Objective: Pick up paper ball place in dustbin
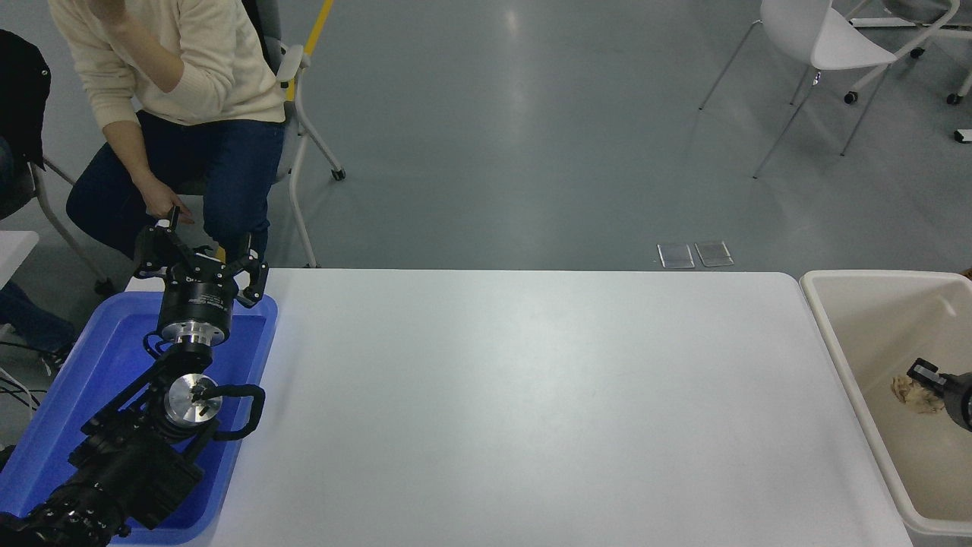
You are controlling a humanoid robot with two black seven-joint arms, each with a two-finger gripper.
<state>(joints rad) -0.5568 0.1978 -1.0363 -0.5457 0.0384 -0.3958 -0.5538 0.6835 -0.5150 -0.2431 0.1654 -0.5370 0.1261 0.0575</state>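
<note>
White table with rounded corners, top's pretty much bare white. Only thing actually sitting on it is a blue plastic tray at the left end, hanging a bit past the edge.

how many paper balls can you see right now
1. The paper ball is over the dustbin at the right edge, at the right gripper. Others may be hidden under the left arm.
</note>
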